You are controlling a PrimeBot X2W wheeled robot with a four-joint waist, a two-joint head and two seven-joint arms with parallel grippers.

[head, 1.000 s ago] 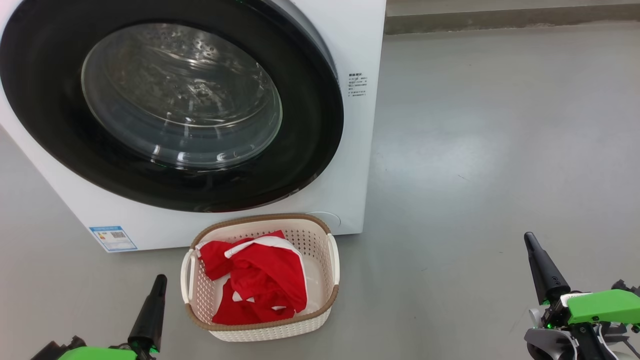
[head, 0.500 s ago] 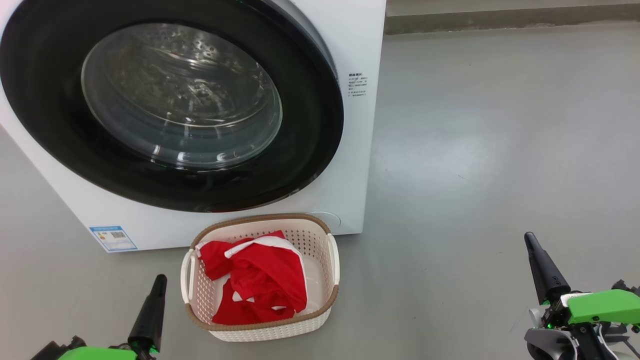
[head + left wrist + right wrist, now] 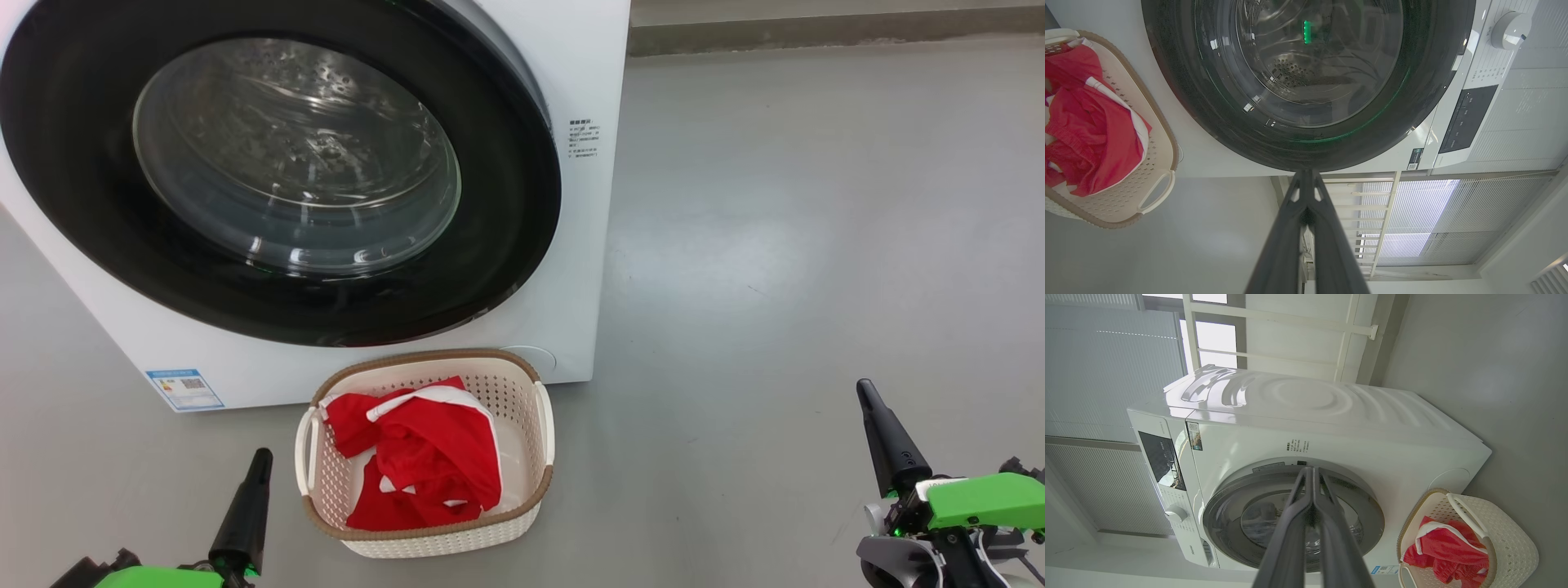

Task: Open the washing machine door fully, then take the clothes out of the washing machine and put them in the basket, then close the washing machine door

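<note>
**Red clothes (image 3: 424, 461) heaped in the cream basket (image 3: 441, 543), washing machine door (image 3: 277, 175) shut**

Glossy black plastic forms the door's wide round band, ringing a bulging bowl of clear glass. Through the glass shows the steel drum (image 3: 1290, 73), shiny and pierced with small holes. The door fills the upper left of the head view and lies flat against the front of the washing machine (image 3: 588, 65). The machine is a smooth white box with small printed text (image 3: 584, 140) near its right edge and a blue sticker (image 3: 184, 389) at its lower left corner.

At the bottom centre the basket stands on the matt grey floor (image 3: 800, 245), just in front of the machine's lower edge. It is a rounded rectangle of plastic with walls dotted by rows of holes, a brown woven-look rim and a loop handle on each short side. The soft fabric lies crumpled inside it, edged with white trim and bunched toward the basket's left.

The left pincer (image 3: 261, 456) sits at the lower left of the frame, near the basket. Its dark tapered fingers are pressed together to a single point, grasping nothing. The right pincer (image 3: 862, 385) sits at the lower right, well apart from the basket. It is likewise clenched and empty, with a green housing (image 3: 984, 498) behind it.
</note>
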